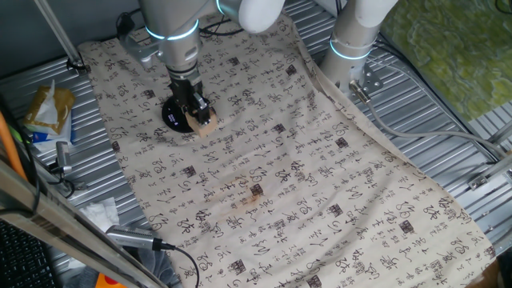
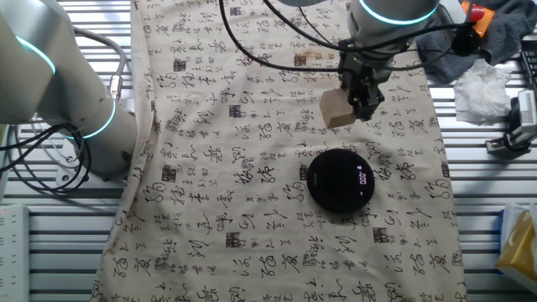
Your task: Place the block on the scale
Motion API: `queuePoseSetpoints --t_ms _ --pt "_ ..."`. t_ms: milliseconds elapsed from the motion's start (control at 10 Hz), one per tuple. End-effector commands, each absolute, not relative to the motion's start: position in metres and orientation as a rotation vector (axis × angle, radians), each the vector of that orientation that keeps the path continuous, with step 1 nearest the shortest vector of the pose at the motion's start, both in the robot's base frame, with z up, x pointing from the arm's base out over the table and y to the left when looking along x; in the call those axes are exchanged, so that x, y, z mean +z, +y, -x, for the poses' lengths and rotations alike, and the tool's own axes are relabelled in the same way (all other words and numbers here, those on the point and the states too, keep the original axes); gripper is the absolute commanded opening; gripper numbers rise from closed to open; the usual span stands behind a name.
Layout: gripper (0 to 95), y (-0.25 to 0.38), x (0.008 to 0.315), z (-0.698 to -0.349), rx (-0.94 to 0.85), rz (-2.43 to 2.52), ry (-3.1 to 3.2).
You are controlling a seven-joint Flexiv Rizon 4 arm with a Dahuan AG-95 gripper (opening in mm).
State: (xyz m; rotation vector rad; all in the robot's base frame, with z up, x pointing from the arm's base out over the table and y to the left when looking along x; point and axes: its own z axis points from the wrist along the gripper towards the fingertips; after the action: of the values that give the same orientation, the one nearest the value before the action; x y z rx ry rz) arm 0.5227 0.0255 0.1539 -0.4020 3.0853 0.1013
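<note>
The block [image 1: 208, 125] is a small pale wooden cube, held tilted in my gripper [image 1: 201, 117] well above the printed cloth. The gripper is shut on the block. The scale [image 1: 174, 115] is a flat round black disc just to the left of the block, partly hidden by the gripper. In the other fixed view the block [image 2: 336, 110] sits at the fingertips of the gripper [image 2: 356, 109]. There the scale [image 2: 340, 179] lies in full view, below the block in the frame and apart from it, its lit display showing digits.
A cloth with black characters [image 1: 304, 200] covers the table. A second arm's base [image 1: 352, 48] stands at the cloth's edge. A yellow bag [image 1: 50, 108], white tissue [image 1: 100, 212] and a cabled tool [image 1: 132, 236] lie off the cloth's left side.
</note>
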Motion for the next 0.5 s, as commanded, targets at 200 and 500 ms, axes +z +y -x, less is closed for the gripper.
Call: queuePoseSetpoints --t_ms 200,500 --pt "0.0 0.0249 0.1532 -0.5235 0.085 0.289 3.111" --pt "0.0 0.0249 0.1532 -0.5235 0.073 0.220 3.121"
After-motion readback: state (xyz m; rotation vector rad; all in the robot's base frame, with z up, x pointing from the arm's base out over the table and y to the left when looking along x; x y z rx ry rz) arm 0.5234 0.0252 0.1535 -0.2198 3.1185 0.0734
